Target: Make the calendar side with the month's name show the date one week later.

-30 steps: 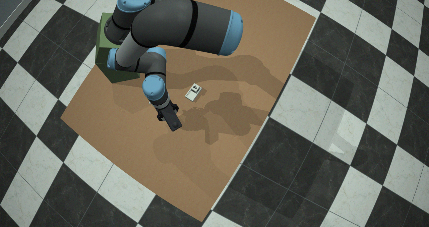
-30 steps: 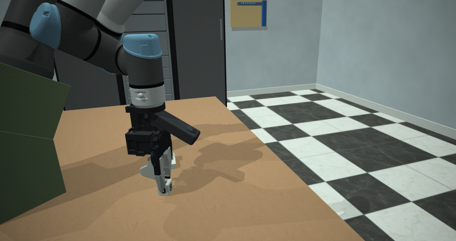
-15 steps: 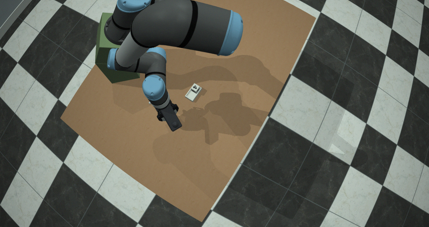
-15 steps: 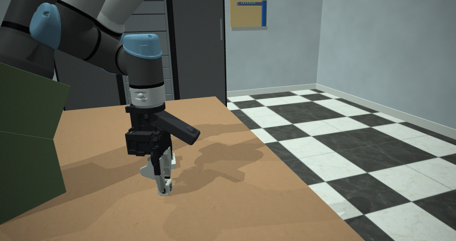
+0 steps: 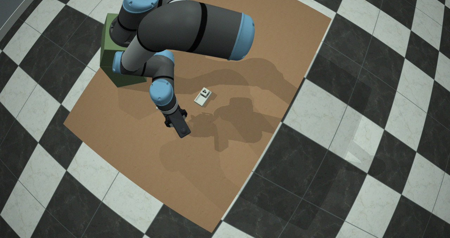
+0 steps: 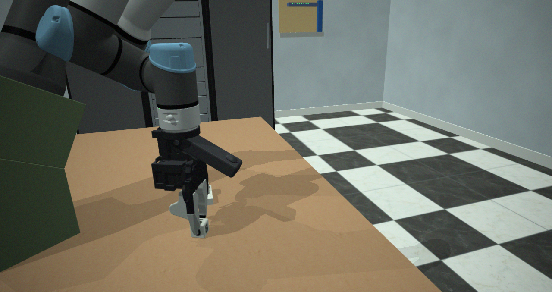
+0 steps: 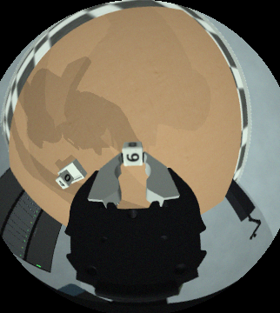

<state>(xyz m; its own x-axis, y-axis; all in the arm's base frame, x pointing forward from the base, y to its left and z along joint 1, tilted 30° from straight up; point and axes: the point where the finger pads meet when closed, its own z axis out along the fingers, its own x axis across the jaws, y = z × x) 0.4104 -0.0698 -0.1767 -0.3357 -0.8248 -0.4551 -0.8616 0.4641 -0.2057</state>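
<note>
Gripper (image 7: 133,167) clamped on a cube (image 7: 132,156), possibly touching the table; tray (image 7: 70,176) at its 9 o'clock. Reorienting step; next, carry it to the tray.

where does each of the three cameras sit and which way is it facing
Top: high overhead, looking down on the brown table top; shows the whole grey and blue arm and the white calendar tray.
Exterior: low beside the table, facing the grey walls; shows the forearm and the gripper.
Wrist: behind the grey fingers, looking along them at the table.
Shared: exterior and wrist both show the small white number cube clamped in the gripper.
</note>
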